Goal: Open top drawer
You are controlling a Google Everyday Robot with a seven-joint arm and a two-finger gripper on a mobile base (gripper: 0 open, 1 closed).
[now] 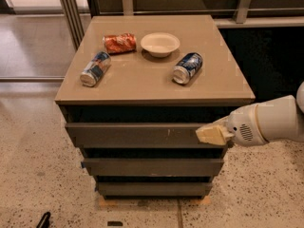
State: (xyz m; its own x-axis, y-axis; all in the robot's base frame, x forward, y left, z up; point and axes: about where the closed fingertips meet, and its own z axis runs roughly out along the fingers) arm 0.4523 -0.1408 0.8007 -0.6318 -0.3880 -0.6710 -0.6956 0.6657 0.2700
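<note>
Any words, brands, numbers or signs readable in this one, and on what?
No text is legible.
The orange can: label too blurred to read.
The left blue can: label too blurred to read.
The right blue can: label too blurred to read.
The bowl and top drawer: no writing seen.
The gripper, at the top drawer's right end: no writing seen.

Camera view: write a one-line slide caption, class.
The gripper is at the right end of the top drawer front, under a tabletop with three cans and a bowl.
</note>
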